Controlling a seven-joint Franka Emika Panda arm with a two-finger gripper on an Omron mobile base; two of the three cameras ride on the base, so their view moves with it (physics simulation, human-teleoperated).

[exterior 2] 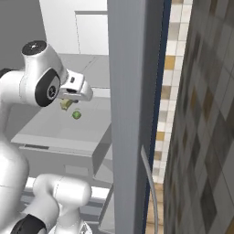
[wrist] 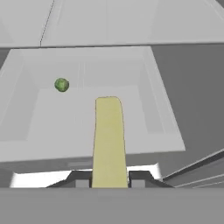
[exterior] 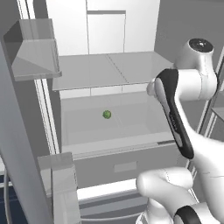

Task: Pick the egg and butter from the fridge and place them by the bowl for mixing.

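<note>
Butter (wrist: 108, 140): slim pale yellowish-olive stick with a rounded far end, clamped between two dark fingertips (wrist: 81, 180) of the hand (wrist: 109, 181), pointing straight out from it over the fridge drawer; seen from the right base view as a small olive piece (exterior 2: 66, 103) under the hand (exterior 2: 68, 101), lifted clear of the drawer floor.

Fridge (exterior: 105, 65): tall, grey, door swung open, pale grey-white inside, with a flat grey shelf (exterior: 109, 70) above and a wide open drawer (exterior: 109, 124) below; boxy bins (exterior: 33, 52) on the open door at left.
</note>
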